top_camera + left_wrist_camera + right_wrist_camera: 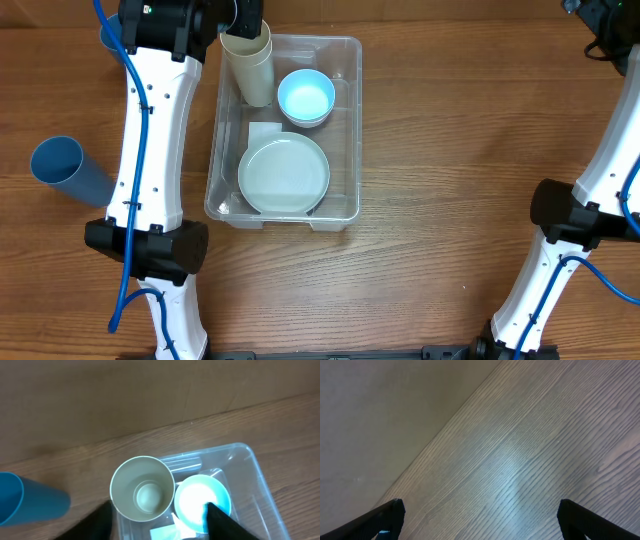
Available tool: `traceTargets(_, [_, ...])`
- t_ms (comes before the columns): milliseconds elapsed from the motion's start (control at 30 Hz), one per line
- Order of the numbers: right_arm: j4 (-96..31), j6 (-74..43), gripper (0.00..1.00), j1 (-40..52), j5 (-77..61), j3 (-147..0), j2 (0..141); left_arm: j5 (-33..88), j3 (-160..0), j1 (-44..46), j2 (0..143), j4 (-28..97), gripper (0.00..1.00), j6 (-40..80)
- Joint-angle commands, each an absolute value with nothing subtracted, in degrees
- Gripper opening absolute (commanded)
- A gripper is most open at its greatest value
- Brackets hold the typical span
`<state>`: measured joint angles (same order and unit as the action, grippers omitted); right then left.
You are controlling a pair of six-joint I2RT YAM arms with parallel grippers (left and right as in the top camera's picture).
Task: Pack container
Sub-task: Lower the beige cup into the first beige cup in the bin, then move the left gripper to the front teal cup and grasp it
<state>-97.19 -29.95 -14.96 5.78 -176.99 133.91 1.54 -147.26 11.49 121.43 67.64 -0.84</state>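
Okay, left jaws stand apart well above the beige cup point(250, 65), upright in the clear container point(357, 130) mid-desk; they're clear of its rim. Right jaws gape over the desk point(530, 450).

We find no readable writing here; the white label point(264, 133) on the container point(344, 120) base shows nothing legible.

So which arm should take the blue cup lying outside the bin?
Left, probably: the blue cup lies beside that arm, and the left gripper stands open over the container. The right gripper is far across the table.
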Motion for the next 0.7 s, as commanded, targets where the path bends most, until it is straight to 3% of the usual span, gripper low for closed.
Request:
traceTargets(0, [-97.01,-29.76,1.0,-14.92,5.93,-177.34,133.43,1.32,-147.79,8.93,121.05,67.18,0.73,-0.49])
traceTargets(233, [-97.01,-29.76,1.0,-14.92,5.93,-177.34,133.43,-4.45,-147.35,0.4,123.46,62.04,0.92,0.03])
traceTargets(667, [-97.01,-29.76,1.0,-14.92,5.93,-177.34,133.43,-4.47,-147.35,-6.48,142.89,57.78,0.97,4.54])
